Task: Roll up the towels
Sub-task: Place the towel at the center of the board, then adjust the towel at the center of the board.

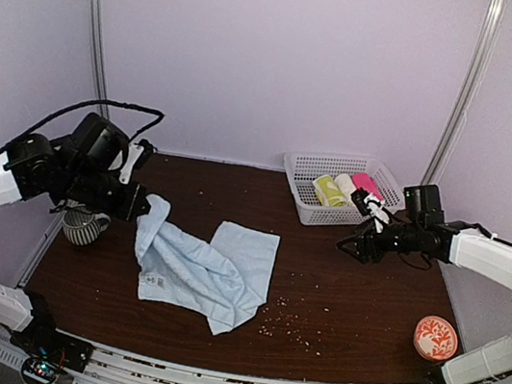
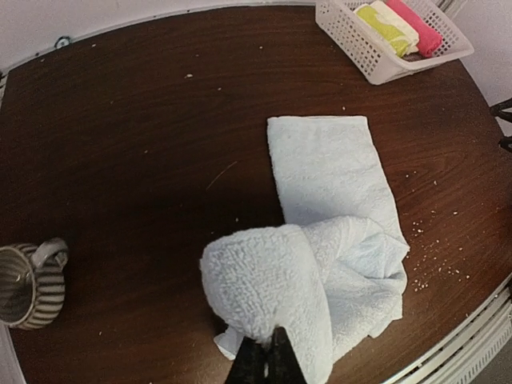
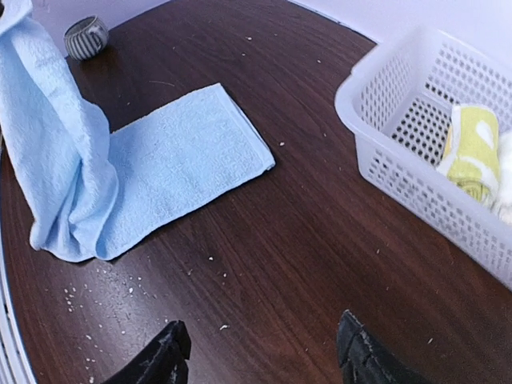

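The pale blue towel [image 1: 213, 278] lies partly spread on the dark table, its right half flat and its left part bunched. My left gripper [image 2: 266, 356] is shut on a corner of that towel [image 2: 328, 176] and holds it up off the table, so the cloth drapes down in a fold. The yellow-green and white patterned towel [image 1: 327, 191] sits rolled in the white basket [image 1: 305, 205]. My right gripper [image 3: 260, 352] hangs open over bare wood between the basket [image 3: 384, 160] and the blue towel [image 3: 160, 160], holding nothing.
A cream roll [image 1: 346, 187] and a pink roll [image 1: 367, 183] lie beside the patterned towel in the basket. A striped mug [image 1: 83, 225] stands at the left edge. A red and white dish [image 1: 435, 337] sits near the front right. Crumbs [image 1: 289, 324] speckle the wood by the towel.
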